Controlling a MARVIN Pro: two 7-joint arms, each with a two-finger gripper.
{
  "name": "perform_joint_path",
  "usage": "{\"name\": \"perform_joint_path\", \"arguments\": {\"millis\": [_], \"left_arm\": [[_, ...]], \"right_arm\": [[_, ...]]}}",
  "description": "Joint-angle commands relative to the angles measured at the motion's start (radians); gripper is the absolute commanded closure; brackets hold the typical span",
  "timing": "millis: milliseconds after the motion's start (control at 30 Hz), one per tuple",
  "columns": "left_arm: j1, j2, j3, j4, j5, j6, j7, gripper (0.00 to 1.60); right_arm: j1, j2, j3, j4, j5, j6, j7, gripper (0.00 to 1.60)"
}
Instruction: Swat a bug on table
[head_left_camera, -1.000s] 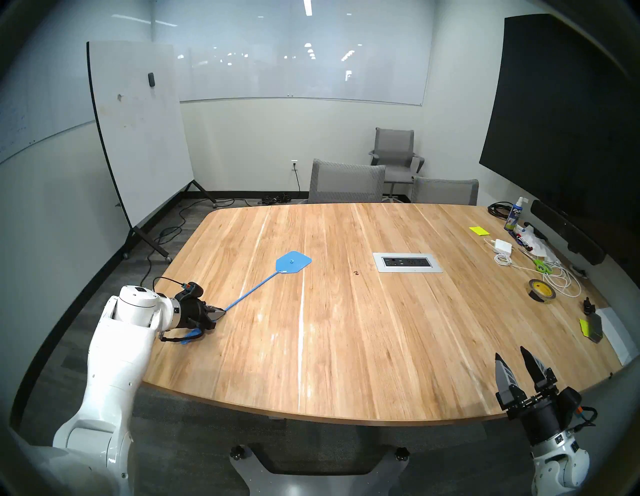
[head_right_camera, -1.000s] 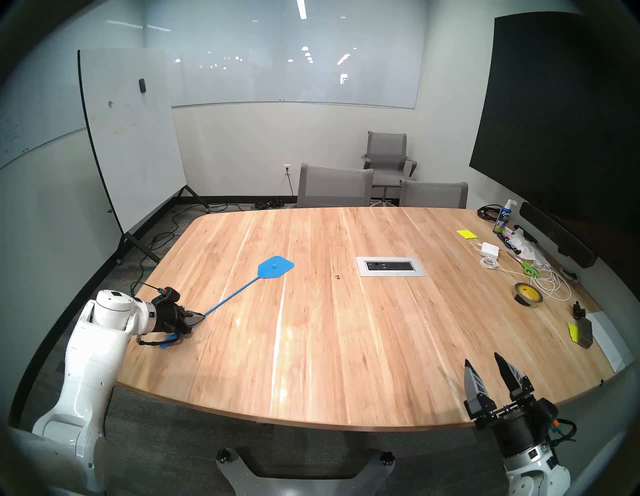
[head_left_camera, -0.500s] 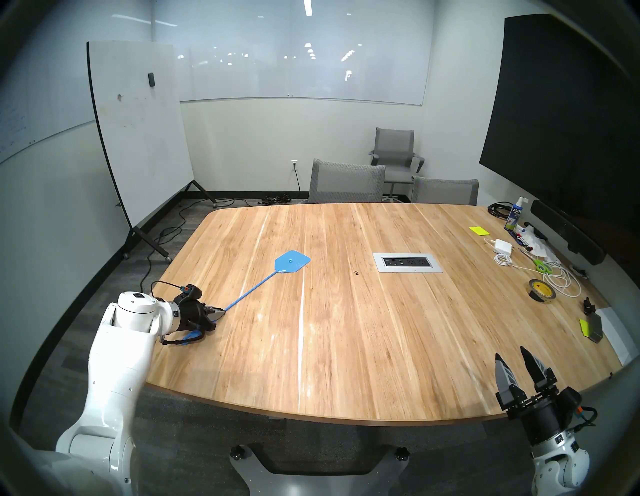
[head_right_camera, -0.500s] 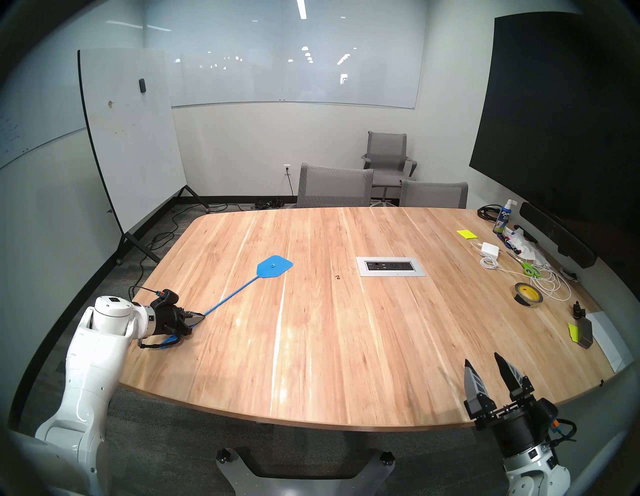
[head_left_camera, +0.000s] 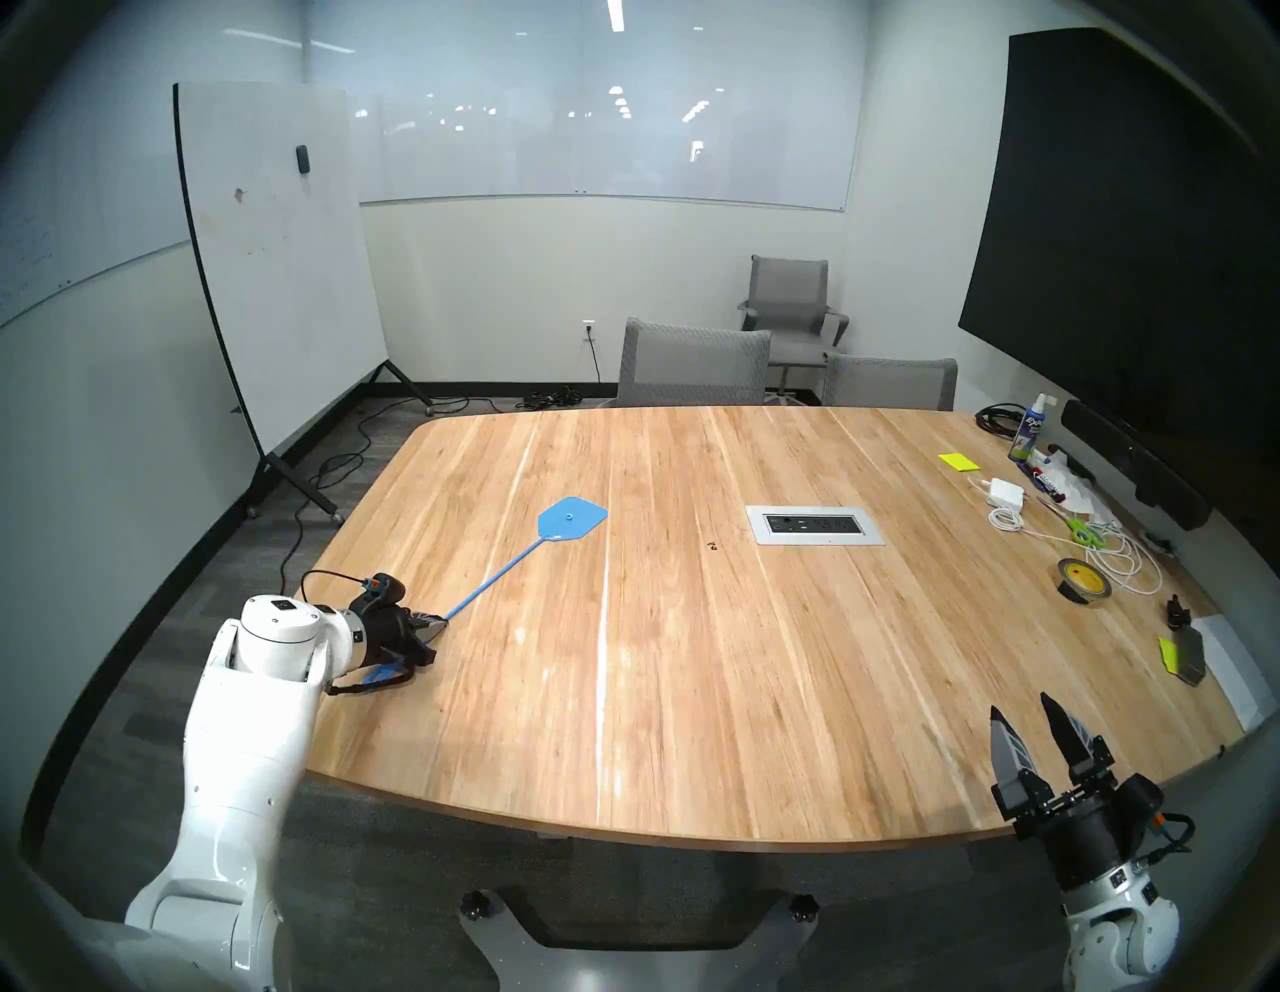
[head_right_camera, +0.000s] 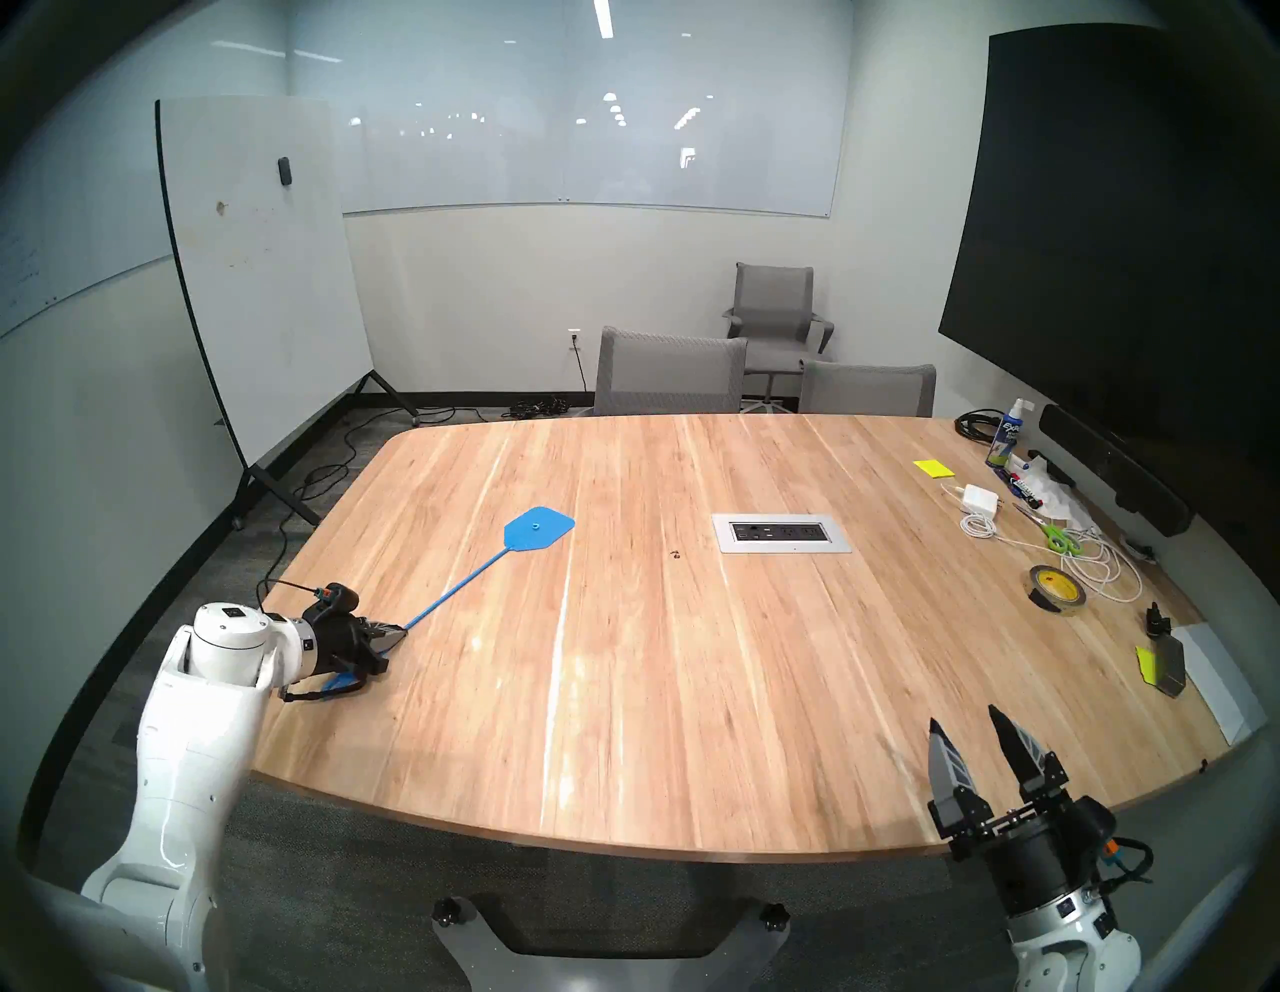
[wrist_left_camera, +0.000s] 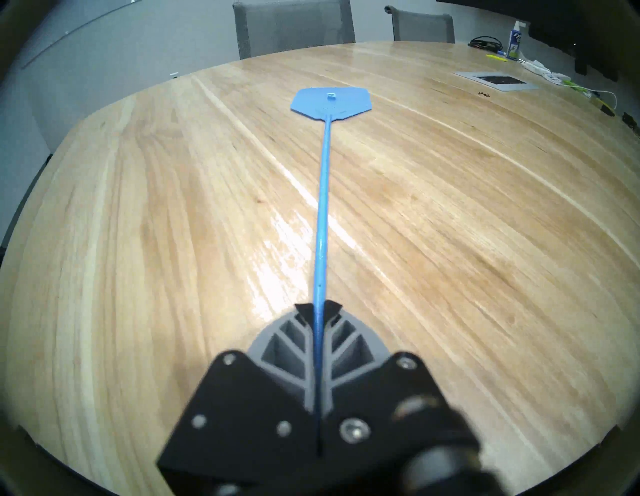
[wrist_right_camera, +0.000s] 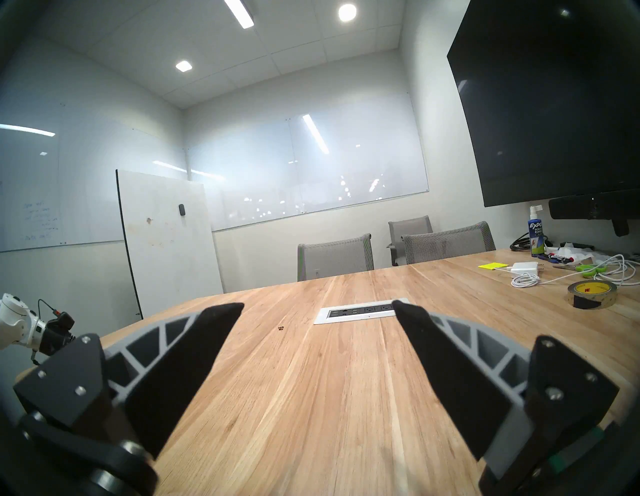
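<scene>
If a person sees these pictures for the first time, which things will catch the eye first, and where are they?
The bright blue fly swatter stands out most: its head is over the left half of the wooden table, its thin handle clamped in the left gripper at the table's left edge. Next comes the open, empty right gripper at the near right corner. The tiny dark bug sits mid-table, just left of the grey outlet panel.

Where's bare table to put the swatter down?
Bare wood spans the near table, between the left gripper and open right gripper, and behind the outlet panel. Avoid the bug. The tape roll and white cables crowd the right edge.
</scene>
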Motion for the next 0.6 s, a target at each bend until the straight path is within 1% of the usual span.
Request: {"name": "perform_joint_path", "arguments": {"millis": [0,167,433,500,533,567], "left_arm": [[0.038,-0.055,-0.047,-0.053,-0.015,0.037,0.067,1.6],[0.041,-0.062,-0.049,-0.061,-0.014,0.04,0.075,1.6],[0.032,-0.045,-0.039,-0.043,-0.025,0.035,0.051,1.6],[0.022,-0.039,-0.043,-0.024,-0.043,0.036,0.023,1.6],[0.018,-0.026,-0.036,-0.011,-0.046,0.012,0.004,1.6],[0.015,-0.024,-0.037,-0.004,-0.05,0.005,-0.001,1.6]], "right_arm": [[0.001,0.001,-0.001,-0.016,0.0,0.001,0.0,0.0],[0.001,0.001,-0.001,-0.016,0.0,0.002,-0.001,0.0],[0.001,0.001,-0.001,-0.016,0.0,0.002,-0.001,0.0],[0.001,0.001,-0.001,-0.016,0.0,0.002,-0.001,0.0],[0.001,0.001,-0.001,-0.016,0.0,0.002,-0.001,0.0],[0.001,0.001,-0.001,-0.016,0.0,0.002,-0.001,0.0]]}}
